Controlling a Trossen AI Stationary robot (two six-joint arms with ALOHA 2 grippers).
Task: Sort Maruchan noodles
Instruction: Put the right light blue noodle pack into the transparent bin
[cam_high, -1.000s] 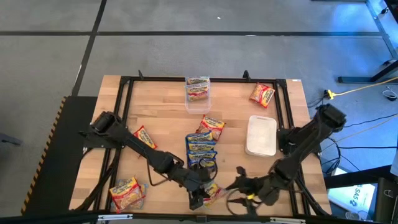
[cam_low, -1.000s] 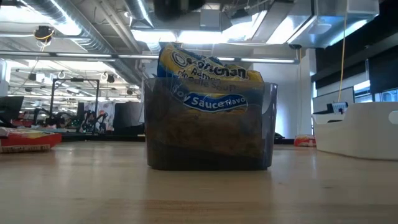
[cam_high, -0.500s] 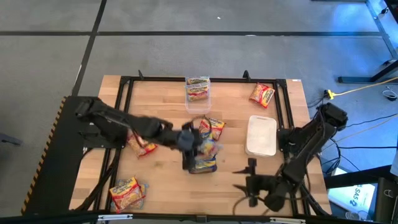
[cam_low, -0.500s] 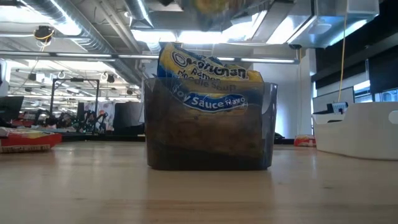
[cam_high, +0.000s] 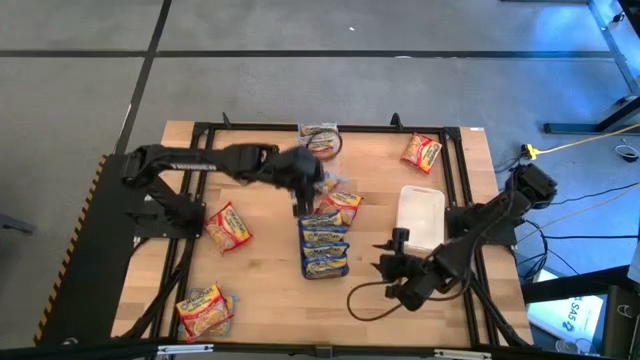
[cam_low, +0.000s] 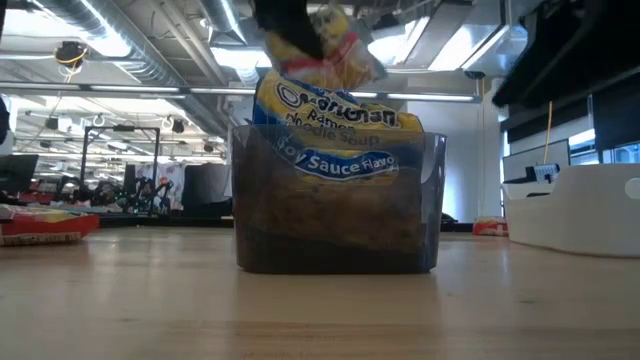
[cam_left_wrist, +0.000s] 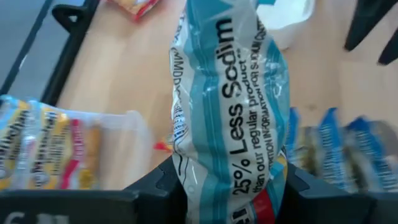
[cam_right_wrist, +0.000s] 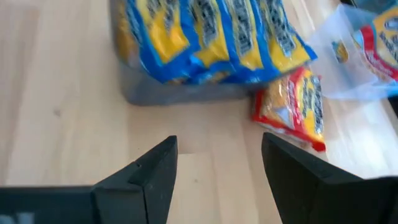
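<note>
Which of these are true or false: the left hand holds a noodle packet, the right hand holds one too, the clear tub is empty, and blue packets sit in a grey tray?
1. The left hand holds a noodle packet. True.
2. The right hand holds a packet too. False: its fingers are open with only bare table between them.
3. The clear tub is empty. False: light blue, yellow and pink packets stand in it.
4. Blue packets sit in a grey tray. True: several lie side by side in it.
</note>
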